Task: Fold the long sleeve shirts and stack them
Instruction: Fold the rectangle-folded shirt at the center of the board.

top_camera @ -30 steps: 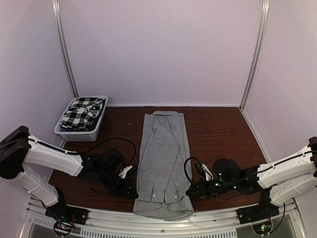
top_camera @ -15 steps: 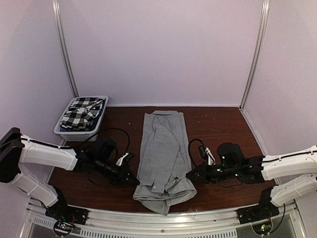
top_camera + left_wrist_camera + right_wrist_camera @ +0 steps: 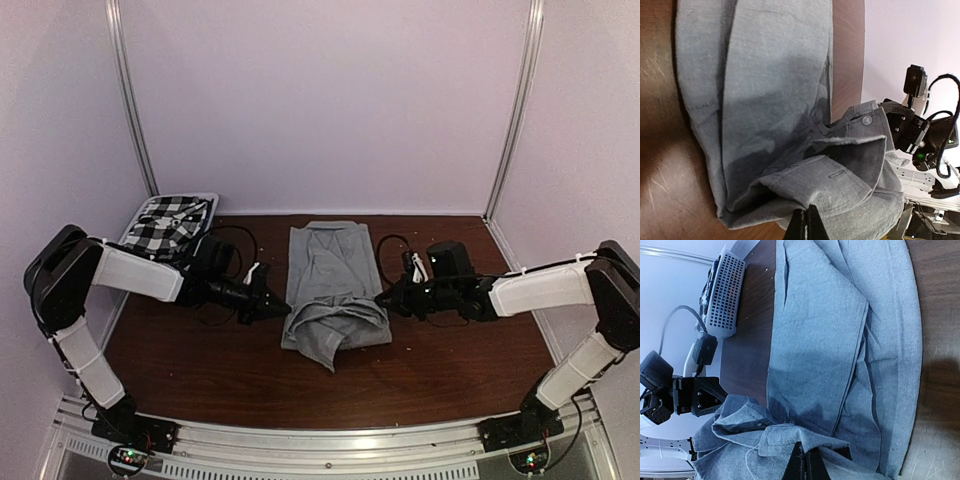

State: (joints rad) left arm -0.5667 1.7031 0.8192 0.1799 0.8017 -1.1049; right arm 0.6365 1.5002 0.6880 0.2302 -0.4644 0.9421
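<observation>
Left gripper: closed tight, pinching the left edge of the lifted hem of the plain light grey cloth long sleeve shirt.
Right gripper: closed tight, pinching the hem's right edge.
Grey shirt: lying right of the white slatted plastic basket, hem doubling over its middle.
Black-and-white checked shirt: sitting in the basket.

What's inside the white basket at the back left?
The black-and-white checked shirt, bunched up, fills the basket. Anything beneath it is covered, and the left arm hides the basket's near side.

Grey shirt ctr, hem half-folded up; checked shirt bunched far L.
</observation>
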